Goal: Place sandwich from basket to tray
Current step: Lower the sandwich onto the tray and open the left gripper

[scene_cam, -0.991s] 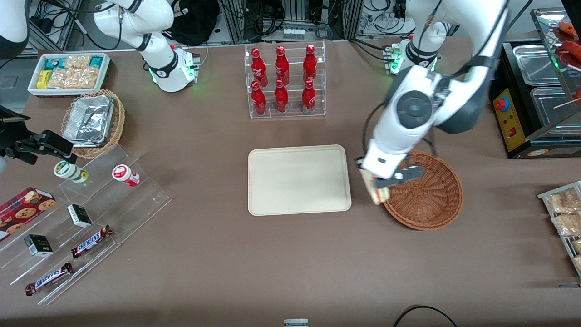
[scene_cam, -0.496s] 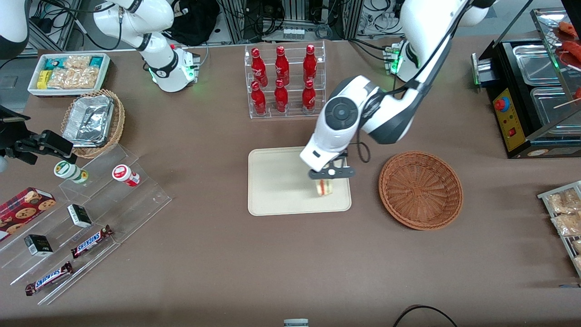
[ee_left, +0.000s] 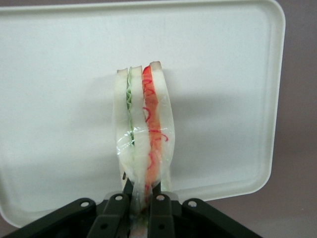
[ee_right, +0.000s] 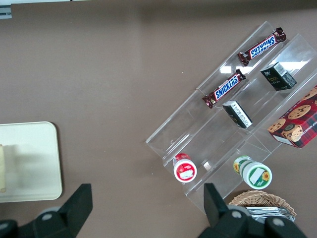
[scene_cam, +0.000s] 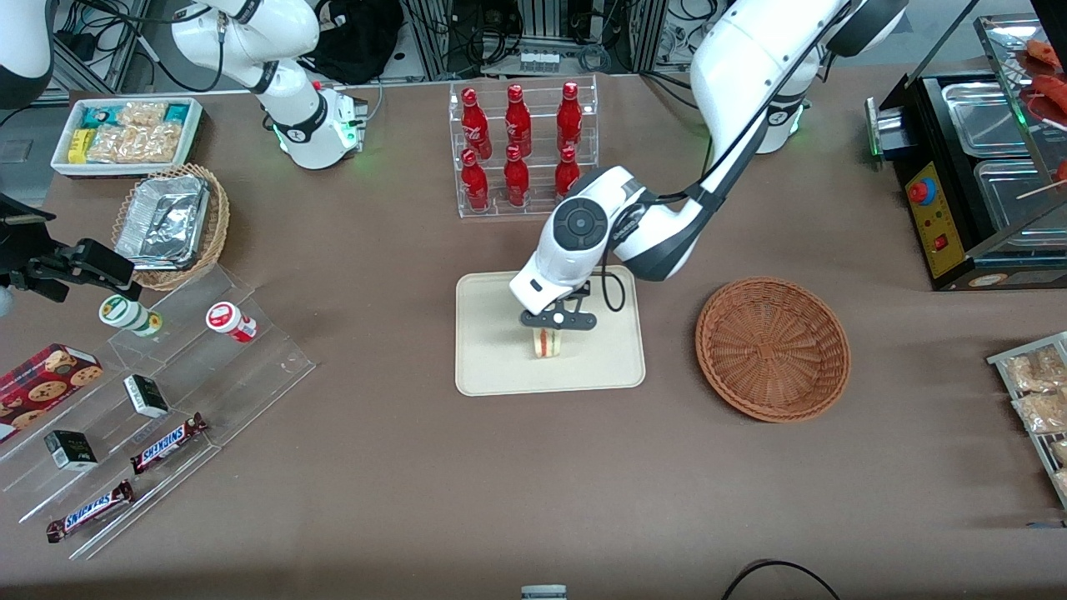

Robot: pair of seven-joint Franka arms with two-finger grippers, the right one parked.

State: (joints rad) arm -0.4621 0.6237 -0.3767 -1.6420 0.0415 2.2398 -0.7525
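My left gripper (scene_cam: 557, 322) is shut on the sandwich (scene_cam: 547, 342), a plastic-wrapped white wedge with red-orange and green filling. It holds the sandwich over the middle of the cream tray (scene_cam: 492, 367), close to its surface. In the left wrist view the sandwich (ee_left: 142, 134) stands on edge between my fingertips (ee_left: 159, 191) with the tray (ee_left: 223, 74) under it. The reddish-brown wicker basket (scene_cam: 773, 347) sits empty on the table beside the tray, toward the working arm's end.
A clear rack of red bottles (scene_cam: 521, 148) stands farther from the front camera than the tray. Clear acrylic racks (scene_cam: 150, 392) with snack bars and jars, a tan basket with a foil container (scene_cam: 171, 223) and a white snack bin (scene_cam: 125, 133) lie toward the parked arm's end.
My gripper carried the sandwich from the basket's rim across to the tray, then on to the tray's middle. The basket stayed put and is empty.
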